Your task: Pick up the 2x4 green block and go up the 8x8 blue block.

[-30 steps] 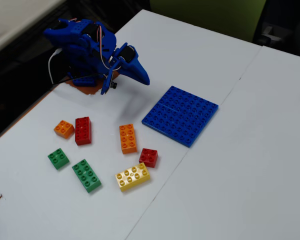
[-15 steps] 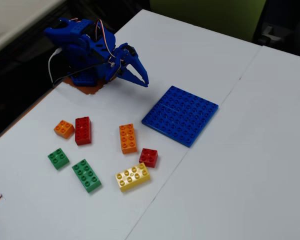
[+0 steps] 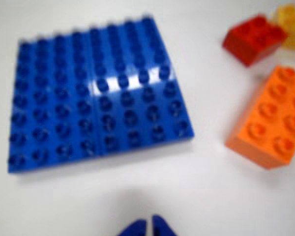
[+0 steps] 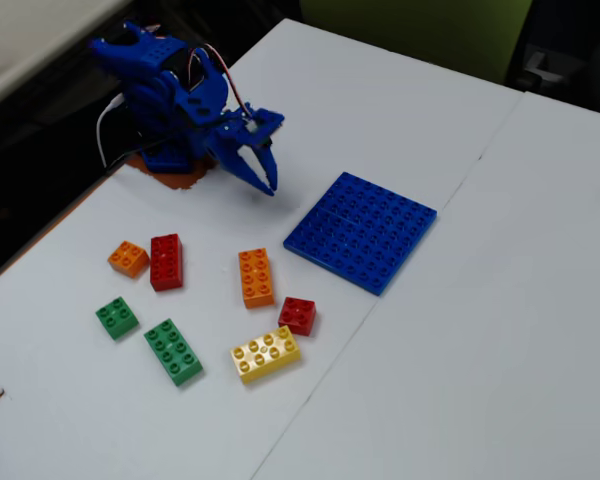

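The 2x4 green block lies on the white table at the lower left of the fixed view; it is out of the wrist view. The 8x8 blue block lies flat at the middle of the table and fills the left of the wrist view. My gripper is blue, shut and empty, its tips together just left of the blue baseplate and a little above the table. In the wrist view the tips show at the bottom edge, in front of the baseplate.
Near the green block lie a small square green brick, a yellow brick, a small red brick, an orange 2x4 brick, a red brick and a small orange brick. The arm's base stands at the back left.
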